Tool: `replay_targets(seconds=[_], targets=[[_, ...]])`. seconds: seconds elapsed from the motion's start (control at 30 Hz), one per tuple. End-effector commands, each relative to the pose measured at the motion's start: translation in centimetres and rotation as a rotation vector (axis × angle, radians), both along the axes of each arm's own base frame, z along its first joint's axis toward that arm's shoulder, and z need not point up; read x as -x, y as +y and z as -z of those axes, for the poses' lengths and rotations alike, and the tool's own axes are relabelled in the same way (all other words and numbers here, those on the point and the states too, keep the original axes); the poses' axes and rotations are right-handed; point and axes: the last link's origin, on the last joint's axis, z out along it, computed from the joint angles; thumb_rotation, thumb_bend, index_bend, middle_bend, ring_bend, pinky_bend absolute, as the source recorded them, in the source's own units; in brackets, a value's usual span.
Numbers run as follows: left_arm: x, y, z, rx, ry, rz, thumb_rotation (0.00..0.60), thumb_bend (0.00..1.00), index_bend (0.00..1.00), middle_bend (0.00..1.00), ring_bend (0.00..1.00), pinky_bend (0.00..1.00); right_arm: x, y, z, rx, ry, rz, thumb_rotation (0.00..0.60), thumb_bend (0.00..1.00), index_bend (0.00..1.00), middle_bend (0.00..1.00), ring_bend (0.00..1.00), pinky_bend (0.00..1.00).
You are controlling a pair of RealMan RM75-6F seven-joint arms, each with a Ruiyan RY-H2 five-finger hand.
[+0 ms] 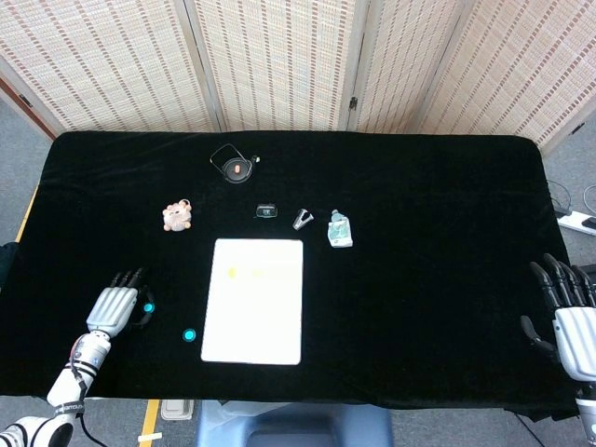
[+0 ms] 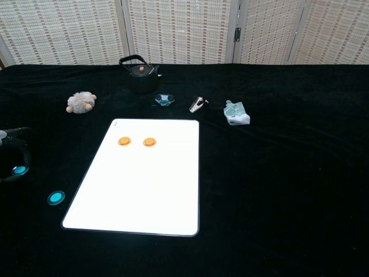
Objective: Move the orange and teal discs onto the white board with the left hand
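**Two orange discs on the board, two teal discs off it**

No writing is legible anywhere. The left robot hand (image 1: 115, 310) pinches one teal disc (image 2: 19, 170) at the table's (image 1: 438, 214) left edge. Another teal disc (image 2: 55, 198) lies beside the white board (image 2: 138, 190). Both orange discs (image 2: 124, 141) rest on the board's far end. The right robot hand (image 1: 570, 317) is empty, fingers apart.

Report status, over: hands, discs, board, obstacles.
Left hand at one teal disc, grip unclear. Right hand idle at the table edge. Two orange discs on white board; second teal disc off it. Nothing between.
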Motion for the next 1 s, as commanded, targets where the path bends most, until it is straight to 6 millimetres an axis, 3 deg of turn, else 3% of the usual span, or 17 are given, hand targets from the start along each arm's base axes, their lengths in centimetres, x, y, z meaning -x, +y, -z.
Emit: replay_targets(seconds=[0.03, 0.23, 0.43, 0.7, 1.0], targets=[[-0.2, 0.1, 0.0, 0.000, -0.005, 0.004, 0.600, 0.42, 0.51, 0.06, 0.00, 0.00, 0.0, 0.0, 0.0, 0.000, 0.000, 0.000, 0.600, 0.42, 0.00, 0.00, 0.00, 0.00], [-2.4, 0.8, -0.6, -0.004, -0.044, 0.068, 0.600, 0.43, 0.50, 0.06, 0.00, 0.00, 0.0, 0.1, -0.1, 0.004, 0.003, 0.003, 0.600, 0.42, 0.00, 0.00, 0.00, 0.00], [-6.3, 2.2, -0.2, 0.029, -0.082, 0.167, 0.600, 0.43, 0.50, 0.06, 0.00, 0.00, 0.0, 0.1, -0.2, 0.006, 0.003, 0.005, 0.600, 0.42, 0.00, 0.00, 0.00, 0.00], [-11.4, 3.4, 2.1, 0.110, -0.095, 0.280, 0.600, 0.43, 0.50, 0.06, 0.00, 0.00, 0.4, 0.2, -0.3, 0.008, 0.000, 0.019, 0.600, 0.42, 0.00, 0.00, 0.00, 0.00], [-13.6, 3.2, 4.7, 0.183, -0.072, 0.329, 0.600, 0.43, 0.50, 0.06, 0.00, 0.00, 0.8, 0.2, -0.3, 0.007, -0.002, 0.031, 0.600, 0.42, 0.00, 0.00, 0.00, 0.00]])
